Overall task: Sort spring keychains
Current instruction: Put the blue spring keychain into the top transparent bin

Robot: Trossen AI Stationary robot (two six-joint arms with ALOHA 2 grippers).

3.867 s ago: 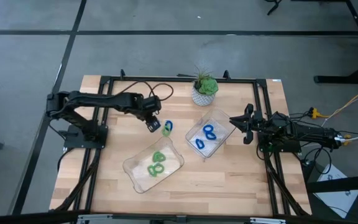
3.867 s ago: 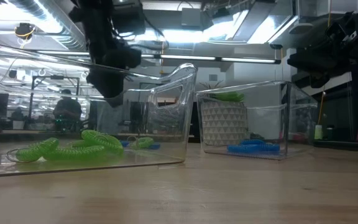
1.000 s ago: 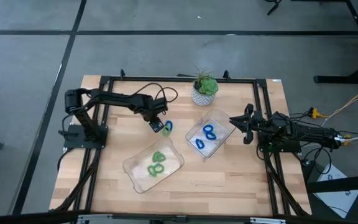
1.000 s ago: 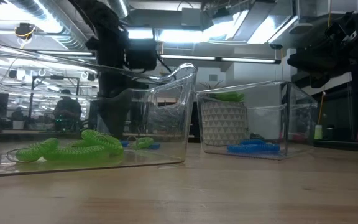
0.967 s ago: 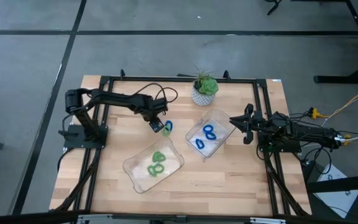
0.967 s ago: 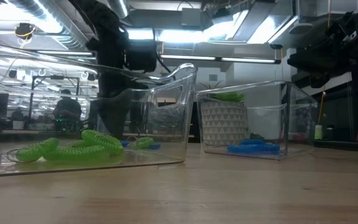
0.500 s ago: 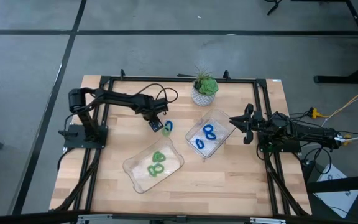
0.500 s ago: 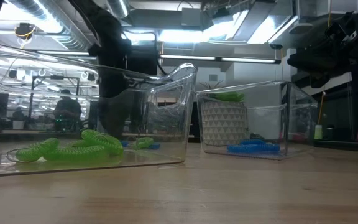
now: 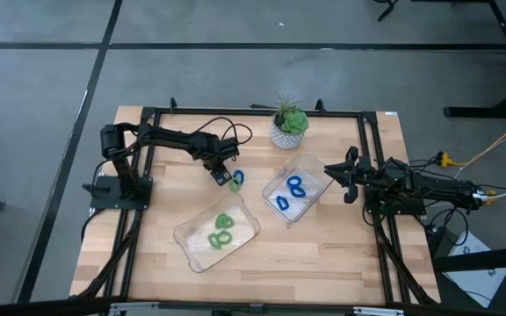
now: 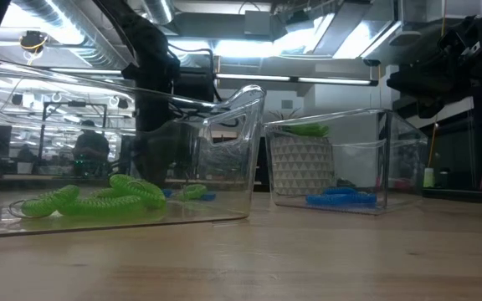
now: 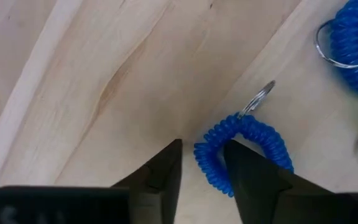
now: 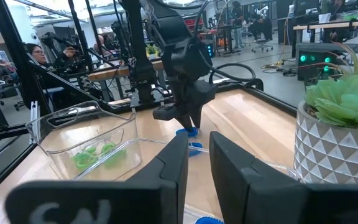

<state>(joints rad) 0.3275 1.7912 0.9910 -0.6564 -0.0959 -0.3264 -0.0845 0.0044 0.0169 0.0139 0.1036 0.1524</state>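
Three loose spring keychains [image 9: 236, 180], two blue and one green, lie on the wood between the trays and the plant. My left gripper [image 9: 221, 177] is low over them, open by a narrow gap. In the left wrist view its tips [image 11: 202, 163] stand on either side of one end of a blue coil [image 11: 244, 140]. A second blue coil [image 11: 354, 43] lies farther off. Green coils [image 9: 220, 232] rest in the near clear tray [image 9: 191, 250], and blue coils [image 9: 293, 191] rest in the other tray [image 9: 316, 174]. My right gripper [image 9: 348, 175] waits near the right edge, narrowly open. My left gripper comes at the blue coil's end [image 11: 205, 158] from above, pointing down, with its fingers across the strand. Bare wood shows between one finger [image 11: 166, 168] and the coil. Whether the other finger [image 11: 248, 169] touches the coil I cannot tell. The coil lies flat on the table.
A potted plant [image 9: 289, 125] stands at the far edge, close behind the loose keychains. The black frame rails [image 9: 148, 158] run along both table sides. Bare wood lies left of the green tray and along the near edge [image 9: 323, 263].
My left arm's rear links have swung slightly toward the table's middle. The gripper has come down low over the loose keychains. The keychains and trays have not moved.
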